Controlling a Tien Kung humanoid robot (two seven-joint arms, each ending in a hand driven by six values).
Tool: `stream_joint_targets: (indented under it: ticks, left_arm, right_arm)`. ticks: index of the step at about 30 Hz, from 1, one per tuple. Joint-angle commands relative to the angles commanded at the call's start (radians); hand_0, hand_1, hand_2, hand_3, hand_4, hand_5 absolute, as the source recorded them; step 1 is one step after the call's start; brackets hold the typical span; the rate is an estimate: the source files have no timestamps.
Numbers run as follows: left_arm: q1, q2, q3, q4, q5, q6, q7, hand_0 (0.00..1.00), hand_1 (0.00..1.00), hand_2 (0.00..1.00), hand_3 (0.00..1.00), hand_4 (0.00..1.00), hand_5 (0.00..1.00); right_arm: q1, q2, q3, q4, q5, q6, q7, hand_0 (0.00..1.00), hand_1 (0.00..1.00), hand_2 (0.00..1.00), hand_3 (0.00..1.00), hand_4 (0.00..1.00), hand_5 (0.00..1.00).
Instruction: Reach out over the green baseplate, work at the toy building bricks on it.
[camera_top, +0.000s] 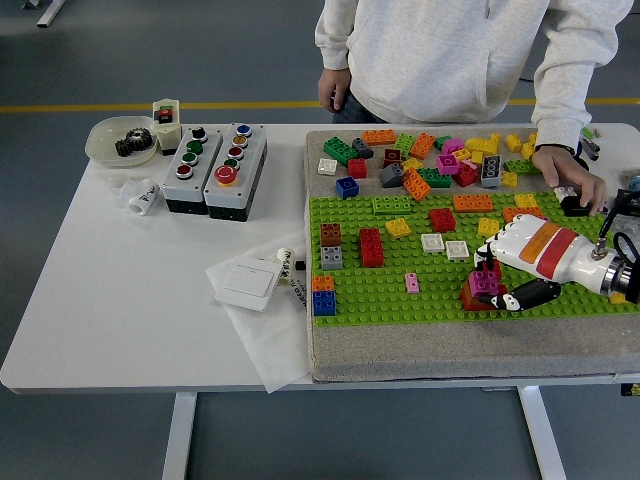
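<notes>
Green baseplate (400, 300): it is laid flat on a grey mat (420, 355) on the right part of the white table (120, 300).
Bricks on the plate: a tall red brick (371, 247), a brown and grey stack (331, 245), an orange and blue stack (323, 295), a small pink brick (412, 283), two white bricks (445, 246) and a green brick (391, 205) are seen pressed onto it.
Loose bricks: a heap of many colours (440, 158) is spread on the mat just behind the plate.
Right hand (515, 262): it is reached in from the right, low over the plate. Its fingers are closed around a magenta brick (485, 282).
Magenta brick: it is set on top of a red brick (472, 296) near the plate's front right part.
Left hand: it is not seen.
Person: a person in a light sweatshirt is stood at the far side. One hand (575, 185) is rested on the mat by the right edge, touching a black thing (574, 207).
Left side of table: a bowl of gears (122, 140), two button boxes (213, 165) and a white switch on paper (248, 285) are placed there.
</notes>
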Motion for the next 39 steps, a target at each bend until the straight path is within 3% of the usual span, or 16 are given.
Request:
stream_joint_targets:
  ticks: [29,30,35,36,39]
  left_arm:
    - [-0.001,0.002,0.014,0.000,-0.012,-0.001,-0.001,0.759,0.797,0.846,0.752,0.787,0.687]
    - [-0.001,0.002,0.014,0.000,-0.012,-0.001,-0.002,0.760,0.798,0.846,0.752,0.787,0.687]
    - [-0.001,0.002,0.018,0.000,-0.016,-0.001,-0.003,0.760,0.798,0.846,0.752,0.787,0.687]
    - [-0.001,0.003,0.018,0.000,-0.016,-0.001,-0.003,0.759,0.797,0.846,0.752,0.788,0.688]
    - [-0.001,0.003,0.017,0.000,-0.016,-0.001,-0.003,0.759,0.797,0.846,0.752,0.788,0.688]
  right_arm:
    - [0.001,-0.004,0.011,-0.002,-0.011,0.023,-0.032,0.185,0.414,0.578,0.529,0.832,0.400]
    - [0.001,-0.004,0.012,-0.001,-0.010,0.024,-0.032,0.182,0.411,0.607,0.566,0.910,0.420]
    - [0.000,-0.006,0.018,0.000,-0.009,0.036,-0.032,0.182,0.411,0.607,0.566,0.910,0.420]
    - [0.001,-0.007,0.018,0.000,-0.009,0.041,-0.032,0.175,0.414,0.642,0.624,0.998,0.471]
    - [0.000,-0.009,0.021,0.000,-0.009,0.048,-0.032,0.175,0.414,0.642,0.624,0.998,0.471]
